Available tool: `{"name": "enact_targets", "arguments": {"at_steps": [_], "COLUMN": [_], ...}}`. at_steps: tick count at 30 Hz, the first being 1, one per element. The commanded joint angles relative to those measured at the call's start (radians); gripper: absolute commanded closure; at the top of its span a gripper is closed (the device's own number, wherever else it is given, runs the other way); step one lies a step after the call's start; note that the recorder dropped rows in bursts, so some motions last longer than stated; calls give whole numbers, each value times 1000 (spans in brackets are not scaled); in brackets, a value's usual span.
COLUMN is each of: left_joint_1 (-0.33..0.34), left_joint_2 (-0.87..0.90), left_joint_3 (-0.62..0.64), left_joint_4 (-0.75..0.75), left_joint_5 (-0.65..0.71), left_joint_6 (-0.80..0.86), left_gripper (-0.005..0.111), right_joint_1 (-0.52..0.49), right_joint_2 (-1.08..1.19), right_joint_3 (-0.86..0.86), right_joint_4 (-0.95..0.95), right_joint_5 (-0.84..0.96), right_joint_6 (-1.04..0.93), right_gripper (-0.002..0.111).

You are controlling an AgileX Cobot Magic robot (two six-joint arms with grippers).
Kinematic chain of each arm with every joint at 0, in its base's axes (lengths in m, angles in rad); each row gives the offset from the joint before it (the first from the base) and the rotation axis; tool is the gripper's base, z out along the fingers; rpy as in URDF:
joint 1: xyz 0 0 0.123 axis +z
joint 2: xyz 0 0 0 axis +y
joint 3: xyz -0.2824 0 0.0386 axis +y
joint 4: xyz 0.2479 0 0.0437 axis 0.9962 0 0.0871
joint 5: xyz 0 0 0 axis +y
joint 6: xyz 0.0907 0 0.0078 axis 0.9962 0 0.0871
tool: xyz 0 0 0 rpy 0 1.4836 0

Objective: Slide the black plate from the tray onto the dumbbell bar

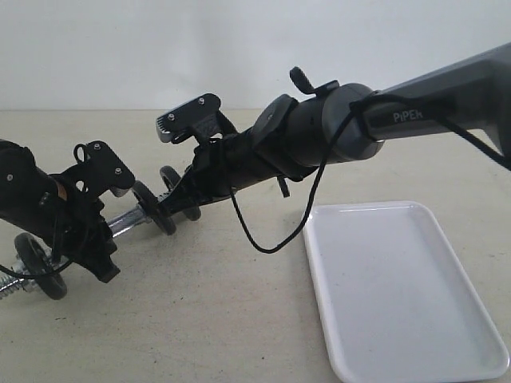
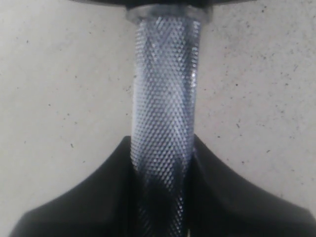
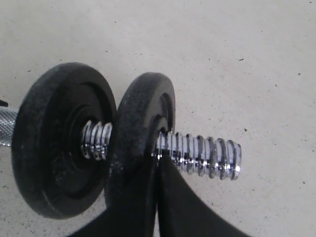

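The dumbbell bar (image 1: 128,222) is held off the table, and my left gripper (image 2: 162,144) is opening around its knurled chrome middle (image 2: 163,84). In the right wrist view two black discs sit on the bar's threaded end (image 3: 207,157). The outer one is the black plate (image 3: 145,111), and a gap of thread separates it from the inner disc (image 3: 54,138). My right gripper (image 3: 159,157) is shut with nothing between its fingers. Its tip rests on the thread against the plate's outer face. The white tray (image 1: 399,295) lies at the lower right with nothing on it.
Another black disc (image 1: 40,267) sits near the bar's opposite end at the far left. The right arm (image 1: 359,120) reaches across the middle above the beige table (image 1: 207,319), and its black cable (image 1: 275,239) hangs down beside the tray.
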Motion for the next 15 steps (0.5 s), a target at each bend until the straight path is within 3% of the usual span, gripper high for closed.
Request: {"name": "enact_targets", "arguments": {"at_steps": [1, 15], "left_joint_1": [-12, -12], "left_joint_2": [-23, -23], "left_joint_3": [-31, -31], "left_joint_4": [-41, -41], "left_joint_5": [-403, -487], "left_joint_6": [-41, -134], "left_gripper": [102, 102], "right_joint_1": [54, 54], "right_joint_2": [-2, -2], "right_joint_3": [-3, -3], "right_joint_4": [15, 15], "right_joint_5": [151, 187], "right_joint_6": [10, 9], "right_gripper": [109, 109]}}
